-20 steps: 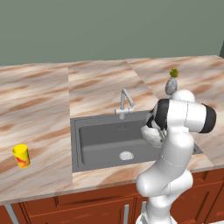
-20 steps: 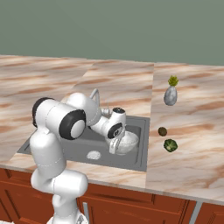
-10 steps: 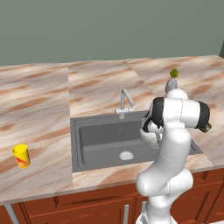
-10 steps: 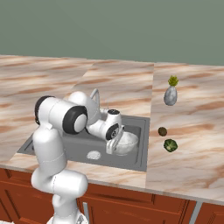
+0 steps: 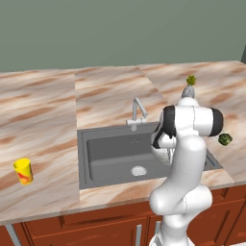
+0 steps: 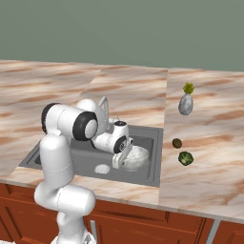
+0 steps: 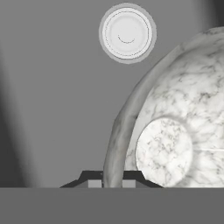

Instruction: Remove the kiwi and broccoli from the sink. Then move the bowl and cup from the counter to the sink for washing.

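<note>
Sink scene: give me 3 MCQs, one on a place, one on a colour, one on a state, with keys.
1. Where does the cup stand?
A. In the sink
B. On the counter, left of the sink
C. Beside the vase

2. What colour is the cup?
A. Yellow
B. Blue
C. White

3. What is the gripper doing?
A. Open above the tap
B. Shut on the kiwi
C. Shut on the bowl's rim

Key:
1 B: the cup stands on the counter, well left of the sink.
2 A: it is bright yellow with a red-orange mark.
3 C: in the hand view the gripper clamps the rim of the bowl over the sink floor, while the kiwi and the broccoli lie on the counter.
</note>
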### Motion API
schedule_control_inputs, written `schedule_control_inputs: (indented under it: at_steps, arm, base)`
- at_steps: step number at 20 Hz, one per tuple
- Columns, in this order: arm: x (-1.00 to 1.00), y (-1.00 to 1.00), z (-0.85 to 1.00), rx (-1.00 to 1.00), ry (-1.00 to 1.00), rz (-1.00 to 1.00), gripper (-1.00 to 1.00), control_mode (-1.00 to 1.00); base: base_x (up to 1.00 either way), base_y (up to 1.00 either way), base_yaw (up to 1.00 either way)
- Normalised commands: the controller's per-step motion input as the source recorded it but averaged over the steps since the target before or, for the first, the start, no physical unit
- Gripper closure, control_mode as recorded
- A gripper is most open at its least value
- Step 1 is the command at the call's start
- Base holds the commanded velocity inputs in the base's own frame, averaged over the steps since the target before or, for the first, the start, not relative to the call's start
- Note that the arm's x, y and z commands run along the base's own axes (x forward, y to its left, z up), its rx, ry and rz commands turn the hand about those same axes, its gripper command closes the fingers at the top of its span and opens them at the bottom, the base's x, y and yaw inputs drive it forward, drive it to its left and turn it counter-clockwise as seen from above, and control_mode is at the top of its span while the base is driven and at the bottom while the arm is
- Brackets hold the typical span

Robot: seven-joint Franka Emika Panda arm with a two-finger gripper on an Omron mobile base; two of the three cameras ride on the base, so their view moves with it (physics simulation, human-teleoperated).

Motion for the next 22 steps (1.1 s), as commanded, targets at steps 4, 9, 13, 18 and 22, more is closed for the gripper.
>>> schedule_control_inputs:
  at_steps: [4,9,13,18,22]
  arm:
    - [0.12,0.04,-0.20,0.00,0.05,-0.04,1.00,-1.00]
    - [0.14,0.01,-0.14,-0.01,0.03,-0.02,1.00,-1.00]
    - [0.10,-0.01,-0.14,-0.02,0.02,0.00,1.00,-1.00]
    - [0.10,0.00,-0.13,0.00,0.00,0.00,1.00,-1.00]
    - [0.12,0.00,-0.12,0.00,0.00,-0.01,1.00,-1.00]
  base:
    - [0.00,0.00,0.00]
    - [0.00,0.00,0.00]
    - [0.00,0.00,0.00]
    - [0.00,0.00,0.00]
    - [0.00,0.00,0.00]
